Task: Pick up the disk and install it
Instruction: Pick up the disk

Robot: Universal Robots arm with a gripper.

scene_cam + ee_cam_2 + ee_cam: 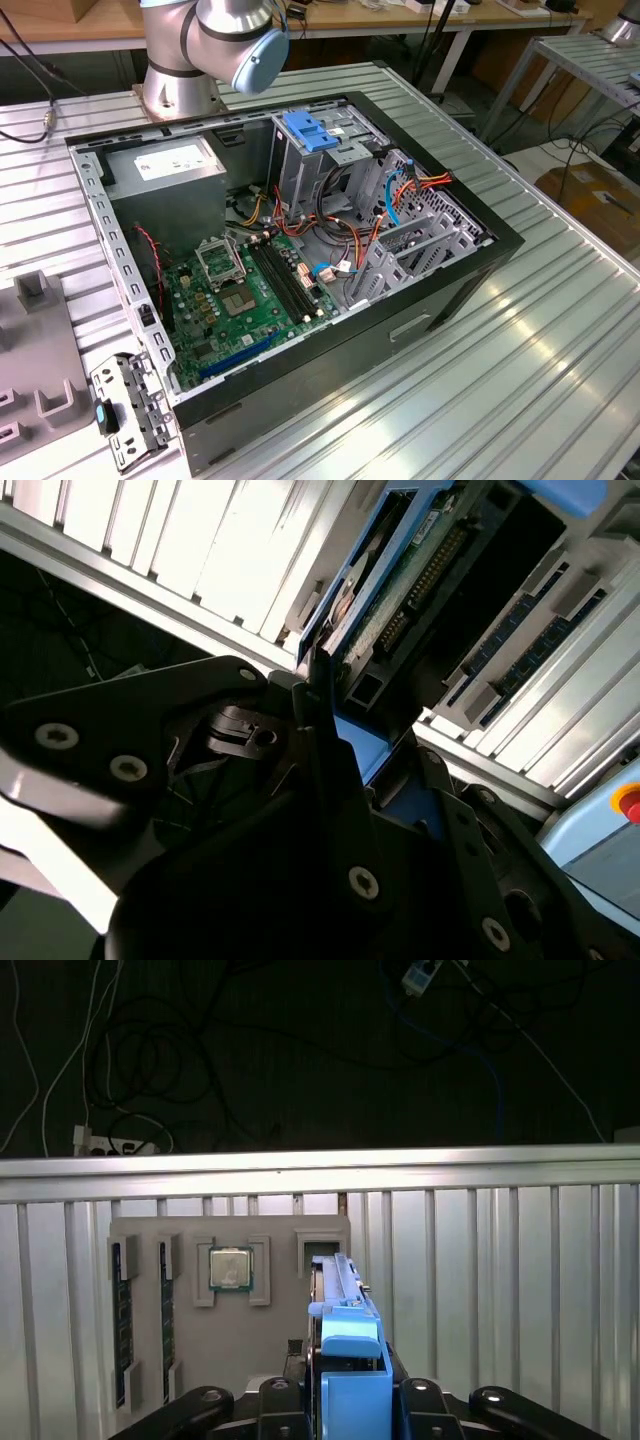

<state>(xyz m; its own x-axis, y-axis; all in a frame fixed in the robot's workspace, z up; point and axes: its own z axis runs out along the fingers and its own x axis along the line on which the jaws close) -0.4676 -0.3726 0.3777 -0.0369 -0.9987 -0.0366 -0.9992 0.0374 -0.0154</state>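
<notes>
Jaws clasp the disk (350, 1360); it stands on edge.

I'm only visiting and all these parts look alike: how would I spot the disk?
In the first wrist view, a grey tray lies on the ribbed metal table. Beside its square chip and memory sticks, the disk stands on edge, the one part framed in bright blue plastic.

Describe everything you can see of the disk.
The disk stands on edge: a flat dark drive in a bright blue plastic carrier with side rails. The second wrist view shows its green board with rows of connector pins. The claw is right at its near end, with black links on both sides. Its far end lines up with a slot in the grey tray; whether it sits in that slot can't be told.
</notes>
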